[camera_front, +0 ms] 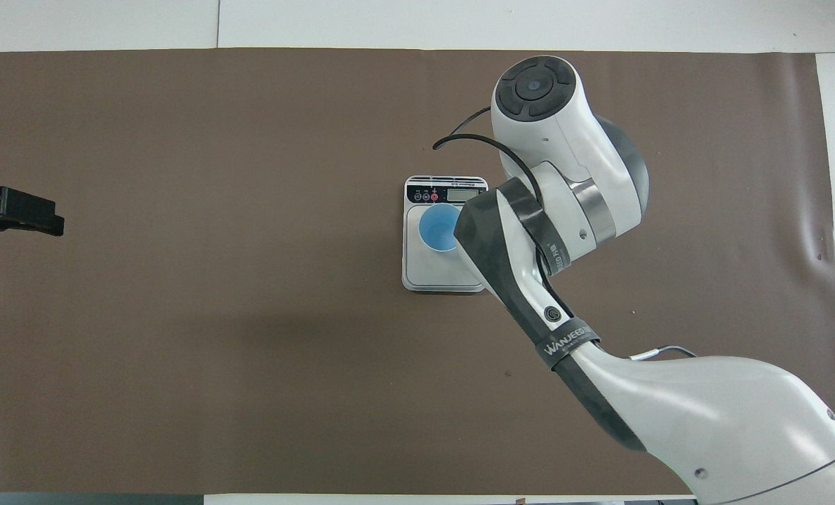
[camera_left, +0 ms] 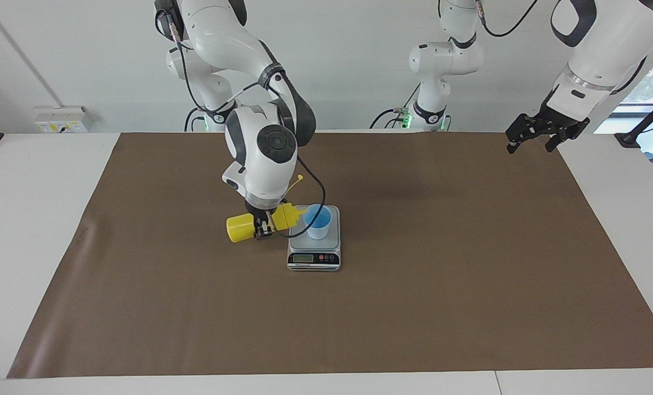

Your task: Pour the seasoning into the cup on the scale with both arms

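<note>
My right gripper (camera_left: 263, 226) is shut on the yellow seasoning bottle (camera_left: 240, 227) and holds it on its side, well above the mat beside the scale. The nozzle (camera_left: 301, 212) points at the rim of the light-blue cup (camera_left: 318, 222). The cup stands upright on the silver scale (camera_left: 314, 258), whose display faces away from the robots. In the overhead view the cup (camera_front: 437, 228) and scale (camera_front: 437, 275) show, but my right arm hides the bottle and the gripper. My left gripper (camera_left: 530, 144) is open and empty, raised over the mat's edge at the left arm's end, and waits; it also shows in the overhead view (camera_front: 12, 214).
A brown mat (camera_left: 414, 274) covers most of the white table. The right arm's black cable (camera_left: 318, 192) loops down close to the scale. A wall socket box (camera_left: 60, 119) sits at the table's edge by the right arm's end.
</note>
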Controlling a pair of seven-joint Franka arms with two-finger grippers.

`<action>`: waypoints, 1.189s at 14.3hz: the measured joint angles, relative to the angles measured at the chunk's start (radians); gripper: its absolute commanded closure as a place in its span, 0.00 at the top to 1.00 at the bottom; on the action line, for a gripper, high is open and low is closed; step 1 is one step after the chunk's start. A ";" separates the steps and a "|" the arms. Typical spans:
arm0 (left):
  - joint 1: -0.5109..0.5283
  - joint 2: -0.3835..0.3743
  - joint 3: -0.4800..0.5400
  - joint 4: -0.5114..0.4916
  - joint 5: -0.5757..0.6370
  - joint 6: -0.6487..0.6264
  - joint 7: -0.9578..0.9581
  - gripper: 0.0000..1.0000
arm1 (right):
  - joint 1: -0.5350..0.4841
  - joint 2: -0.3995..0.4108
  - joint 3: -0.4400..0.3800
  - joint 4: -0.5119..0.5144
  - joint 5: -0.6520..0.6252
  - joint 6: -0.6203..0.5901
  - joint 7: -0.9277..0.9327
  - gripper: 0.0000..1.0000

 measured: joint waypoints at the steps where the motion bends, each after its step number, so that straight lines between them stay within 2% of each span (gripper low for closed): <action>1: 0.000 0.000 0.000 0.000 0.000 0.000 0.008 1.00 | 0.007 0.003 0.000 0.007 -0.006 -0.009 0.001 0.00; 11: 0.000 0.001 -0.002 0.000 0.000 0.000 0.030 1.00 | 0.053 0.022 0.000 0.022 -0.162 -0.063 0.046 0.00; 17: 0.000 0.001 -0.003 0.000 0.000 0.000 0.030 1.00 | 0.056 0.031 -0.004 0.024 -0.176 -0.064 0.074 0.00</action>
